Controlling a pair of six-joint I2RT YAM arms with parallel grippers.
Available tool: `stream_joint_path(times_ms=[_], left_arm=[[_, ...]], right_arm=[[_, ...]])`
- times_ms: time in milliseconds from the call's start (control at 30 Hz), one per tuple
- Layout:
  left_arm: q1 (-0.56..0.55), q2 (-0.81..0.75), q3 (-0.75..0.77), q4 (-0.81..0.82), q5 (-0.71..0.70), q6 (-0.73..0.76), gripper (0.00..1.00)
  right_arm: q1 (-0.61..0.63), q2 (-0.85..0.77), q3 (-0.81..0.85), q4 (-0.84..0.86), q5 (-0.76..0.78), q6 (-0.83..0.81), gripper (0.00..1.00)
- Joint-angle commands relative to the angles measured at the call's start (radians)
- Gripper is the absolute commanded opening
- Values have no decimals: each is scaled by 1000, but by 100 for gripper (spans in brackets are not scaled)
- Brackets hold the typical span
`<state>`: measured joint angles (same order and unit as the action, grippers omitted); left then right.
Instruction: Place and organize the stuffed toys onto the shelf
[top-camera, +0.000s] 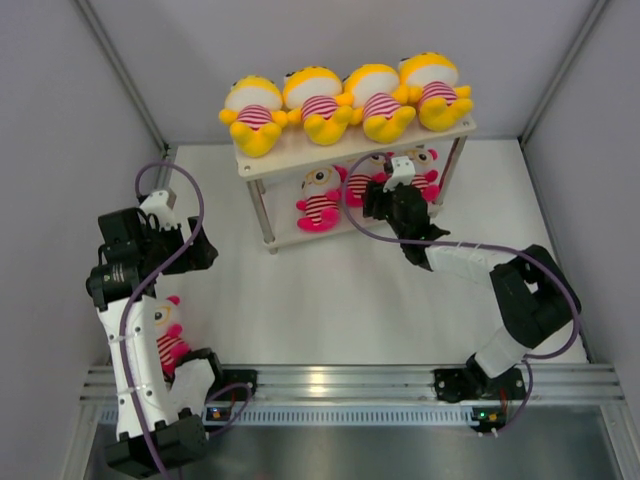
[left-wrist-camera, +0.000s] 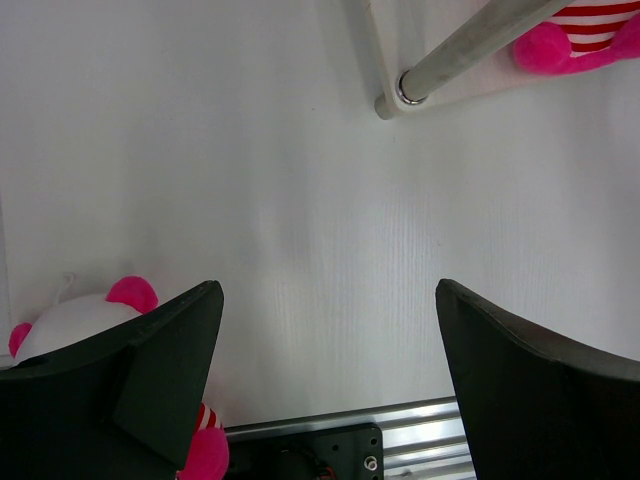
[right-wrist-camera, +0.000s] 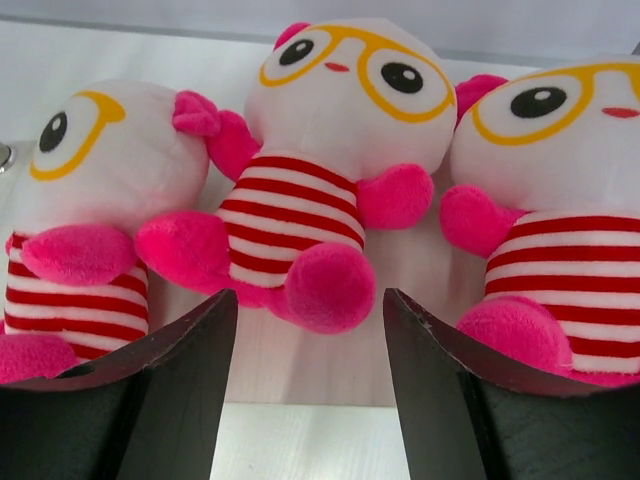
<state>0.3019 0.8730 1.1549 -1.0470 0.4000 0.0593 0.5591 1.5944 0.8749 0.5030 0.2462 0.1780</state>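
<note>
The left pincer (left-wrist-camera: 328, 300) has its dark fingers spread wide over bare table and holds nothing. Just to the left of it, low against that arm, lies one pink doll (top-camera: 168, 335), on the table and apart from the fingers; this looks to be the only toy not yet put away.

Ahead of that pincer and to its right stands the shelf (top-camera: 290, 158). Four yellow dolls (top-camera: 315, 100) sit abreast along the top board, so that row looks finished.

The right pincer (right-wrist-camera: 310, 300) is at the front of the lower board. Its fingers are parted to a middling gap and clamp nothing. Straight ahead of it sit three pink dolls, one to its left (right-wrist-camera: 90, 200), one dead centre (right-wrist-camera: 320, 180) with a foot just beyond the fingertips, and one to its right (right-wrist-camera: 560, 200), shoulder to shoulder.

By my count seven of eight are placed. The doll beside the left arm has to be fetched and seated in the lower row. Where room remains there I cannot tell.
</note>
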Motion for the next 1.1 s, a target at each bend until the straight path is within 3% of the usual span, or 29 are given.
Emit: stream_joint_path(times_ms=[0, 100, 200, 233, 333, 633, 833, 1067], left_arm=[[0, -11, -1, 39, 13, 16, 93], [2, -19, -4, 39, 11, 20, 93], [0, -25, -6, 39, 5, 20, 93], [0, -23, -7, 39, 7, 23, 93], [0, -22, -6, 39, 5, 25, 93], [0, -22, -4, 39, 13, 25, 93], [2, -26, -4, 39, 14, 25, 93], [0, -28, -1, 38, 10, 27, 93]], right_arm=[[-10, 24, 41, 91, 37, 37, 60], [-8, 55, 50, 101, 56, 41, 59], [-10, 65, 56, 91, 54, 44, 47], [-10, 65, 55, 88, 53, 48, 39], [-8, 43, 32, 86, 61, 51, 26], [-25, -69, -28, 42, 88, -21, 6], [-62, -103, -68, 31, 47, -37, 5], [-84, -134, -86, 13, 42, -43, 11]])
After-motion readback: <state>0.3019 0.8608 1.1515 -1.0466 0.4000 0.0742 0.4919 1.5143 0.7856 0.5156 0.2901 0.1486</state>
